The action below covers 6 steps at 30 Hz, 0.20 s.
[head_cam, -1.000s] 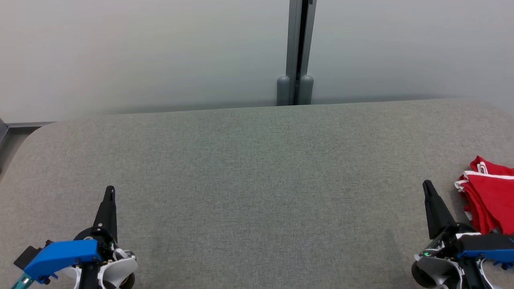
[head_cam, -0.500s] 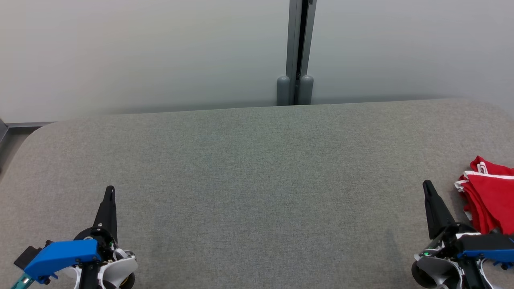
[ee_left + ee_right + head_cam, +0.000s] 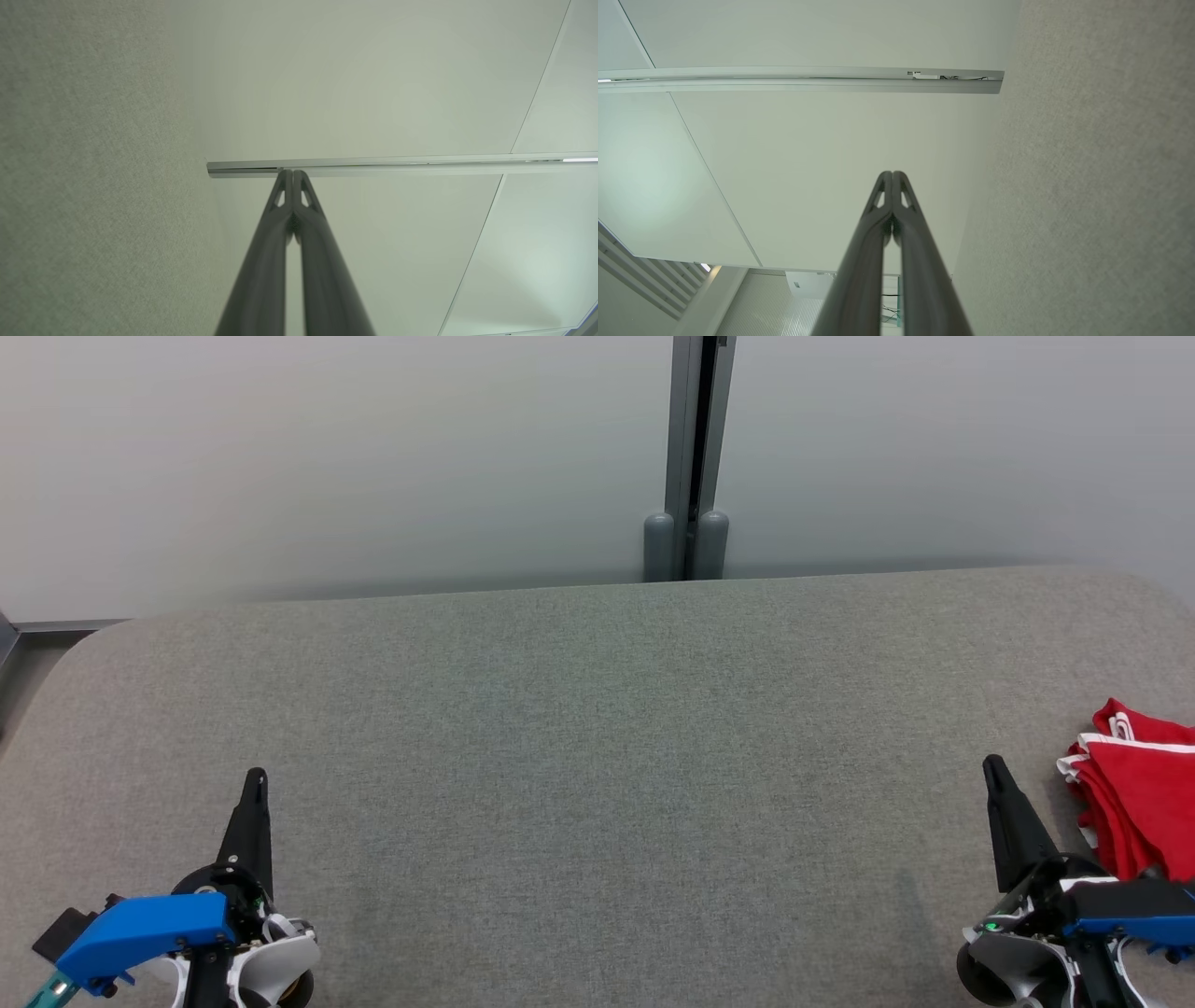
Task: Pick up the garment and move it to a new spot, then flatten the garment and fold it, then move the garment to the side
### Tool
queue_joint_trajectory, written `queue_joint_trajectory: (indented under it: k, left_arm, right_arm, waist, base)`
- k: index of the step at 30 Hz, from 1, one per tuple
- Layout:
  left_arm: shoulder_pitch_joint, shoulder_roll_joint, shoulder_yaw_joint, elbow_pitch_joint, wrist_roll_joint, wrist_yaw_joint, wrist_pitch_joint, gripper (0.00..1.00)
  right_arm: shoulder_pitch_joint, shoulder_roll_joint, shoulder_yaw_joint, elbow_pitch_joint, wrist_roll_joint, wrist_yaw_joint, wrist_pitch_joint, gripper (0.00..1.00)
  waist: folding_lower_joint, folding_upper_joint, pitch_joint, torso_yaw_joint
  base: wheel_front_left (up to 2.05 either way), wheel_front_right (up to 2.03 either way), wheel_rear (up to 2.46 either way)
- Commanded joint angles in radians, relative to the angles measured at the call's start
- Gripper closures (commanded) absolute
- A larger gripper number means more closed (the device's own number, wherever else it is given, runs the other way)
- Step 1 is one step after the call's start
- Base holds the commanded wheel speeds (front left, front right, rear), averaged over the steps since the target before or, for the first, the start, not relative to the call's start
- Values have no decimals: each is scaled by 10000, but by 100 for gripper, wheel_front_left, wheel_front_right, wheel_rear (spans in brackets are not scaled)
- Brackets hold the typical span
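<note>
1 post (image 3: 691,457) behind table (image 3: 597,756); garment (image 3: 1144,803) far right.

No text, label, brand or no. can be read in any view. Red garment (image 3: 1141,807) w/ white trim: no legible print or tag. Grey tabletop (image 3: 597,756) and the wall panels (image 3: 327,457) behind it: plain, no signs or markings legible.

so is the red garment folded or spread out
Folded: the red garment lies as a compact bundle with stacked edges, on the grey table; its right part is out of frame.
</note>
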Motion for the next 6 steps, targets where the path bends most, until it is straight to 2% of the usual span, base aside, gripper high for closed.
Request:
queue_joint_trajectory:
  k: [1,6]
  left_arm:
    - [-102,-20,12,-46,-22,14,33,100]
    - [-102,-20,12,-46,-23,14,34,100]
  right_arm:
    - [112,-59,-20,-37,29,4,47,100]
    - [112,-59,-20,-37,29,4,46,100]
  waist:
    - [0,0,0,0]
    - [0,0,0,0]
  base:
    - [0,0,0]
    - [0,0,0]
